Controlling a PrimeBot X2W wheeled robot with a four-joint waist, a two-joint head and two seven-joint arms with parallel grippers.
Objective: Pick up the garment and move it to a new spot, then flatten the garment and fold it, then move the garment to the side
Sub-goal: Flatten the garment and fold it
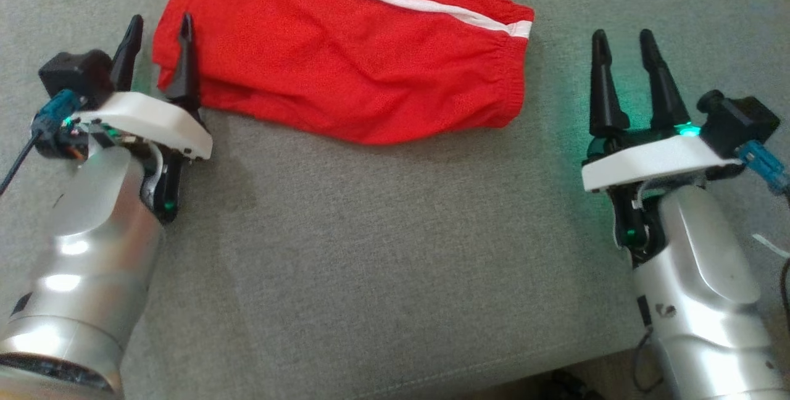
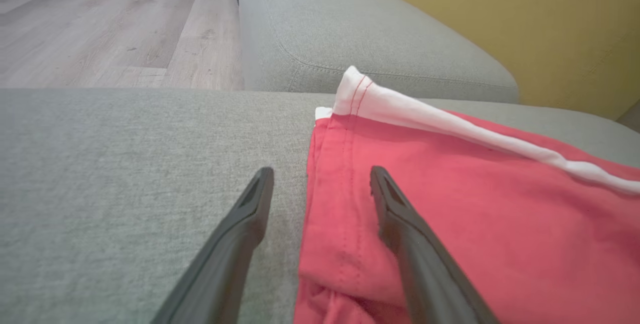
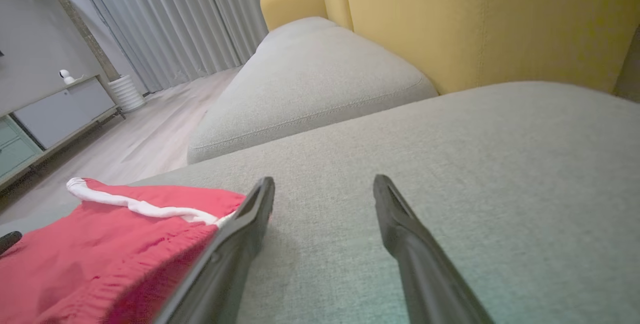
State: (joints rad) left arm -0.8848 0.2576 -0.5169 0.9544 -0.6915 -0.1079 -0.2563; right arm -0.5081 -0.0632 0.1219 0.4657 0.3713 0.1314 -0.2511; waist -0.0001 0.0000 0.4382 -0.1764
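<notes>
since the red garment [image 1: 345,60] on the grey cushion [image 1: 370,233] is light and floppy, pinch its stitched ends; your left gripper [image 1: 161,17] straddles one end, your right gripper [image 1: 622,33] sits beside the other, both wide open, empty.

Bare cushion up front, red cloth along the far edge

The sofa cushion [image 1: 382,252] lies free from its near edge through the middle. The red garment [image 1: 345,60] blocks the far edge. The left gripper [image 1: 161,17] straddles one end with jaws apart; the right gripper [image 1: 622,34] stands beside the other. A yellow backrest [image 3: 475,19] walls the far right.
</notes>
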